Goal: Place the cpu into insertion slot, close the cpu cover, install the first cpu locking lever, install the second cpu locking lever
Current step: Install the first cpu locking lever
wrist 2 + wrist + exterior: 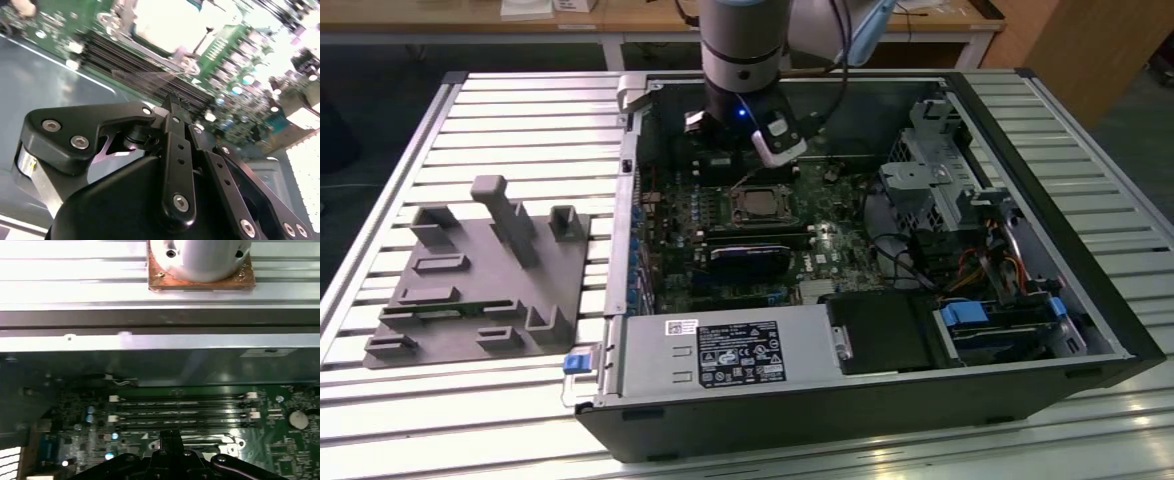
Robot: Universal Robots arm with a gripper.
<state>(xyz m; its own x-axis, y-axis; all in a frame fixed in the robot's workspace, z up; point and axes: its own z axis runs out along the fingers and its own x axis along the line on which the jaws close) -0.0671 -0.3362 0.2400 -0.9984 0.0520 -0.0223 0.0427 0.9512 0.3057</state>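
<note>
Hanging at a slight slant into the open case (854, 425), my arm (744, 45) holds my fingers (173, 102) low over the green board (280, 445), towards the case's far wall in the exterior view. They are closed, tip against tip, forming one narrow black point in both wrist views (167, 436). I cannot tell whether that point touches the board.

The slot (734, 205) sits in the middle of the board, just on the near side of my wrist in the exterior view. In the second wrist view a pale, bright square fills it, and I take that to be the cpu (170, 20), seated flat. The cover (122, 22) appears to lie down around it as a silvery frame, though glare washes out its edges. My fingertips are just beside this frame and apart from it, above the long black memory slots (180, 412). These run side by side between the slot and the case wall. A round coin cell (299, 419) sits on the board beyond their end.

The case lies on its side on the slatted metal tabletop (520, 120). A labelled power supply (720, 355) fills its near corner. On the exterior view's left, close beside the case, a grey moulded tray (480, 290) rests on the tabletop.
</note>
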